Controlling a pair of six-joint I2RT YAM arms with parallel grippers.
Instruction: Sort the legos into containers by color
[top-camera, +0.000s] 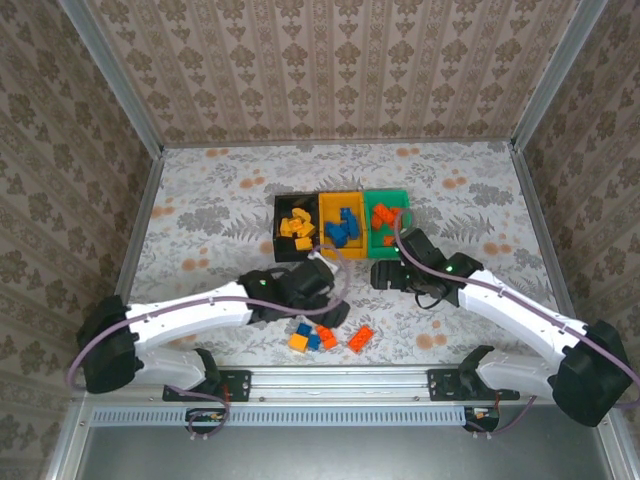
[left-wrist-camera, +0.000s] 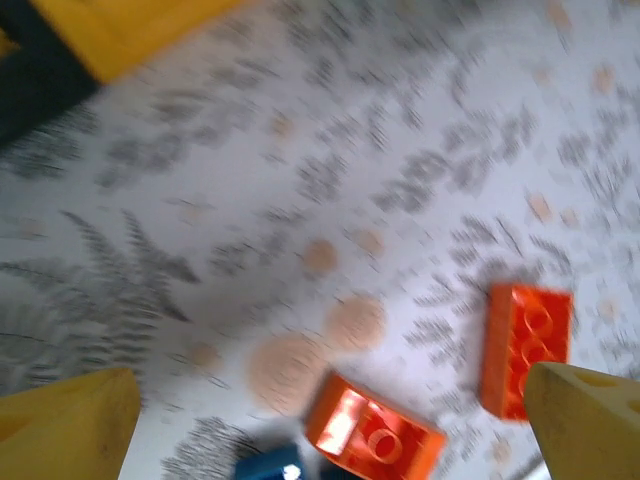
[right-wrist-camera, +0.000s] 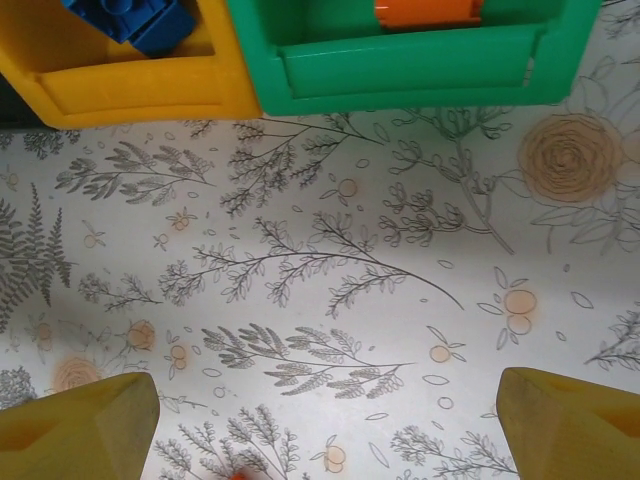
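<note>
Your table (top-camera: 220, 215) is boxed in by papered walls (top-camera: 330, 70) on three sides, with a metal rail (top-camera: 330, 378) along the near edge. The bins stand joined in a row mid-table: black bin (top-camera: 281, 238), yellow bin (top-camera: 325, 222), green bin (top-camera: 400, 197), left to right. Bare cloth lies open behind them and out to both side walls. The tight spot is the strip between the bins' near walls and the rail, where both wrists are. The loose legos (top-camera: 325, 338) lie clustered just inside the rail, between the arm bases. There are yellow legos in the black bin, blue in the yellow, orange in the green.

Your left arm (top-camera: 190, 315) stretches low and rightward, with the left gripper (top-camera: 325, 300) between the black bin and the cluster. Its fingers (left-wrist-camera: 70, 425) stand wide apart, gripping nothing, and an orange brick (left-wrist-camera: 525, 345) lies near the right one; that wrist view is blurred. Your right arm (top-camera: 520, 320) reaches leftward, with the right gripper (top-camera: 390, 272) just in front of the green bin. Its fingers (right-wrist-camera: 75, 425) are spread over bare cloth, also gripping nothing.
</note>
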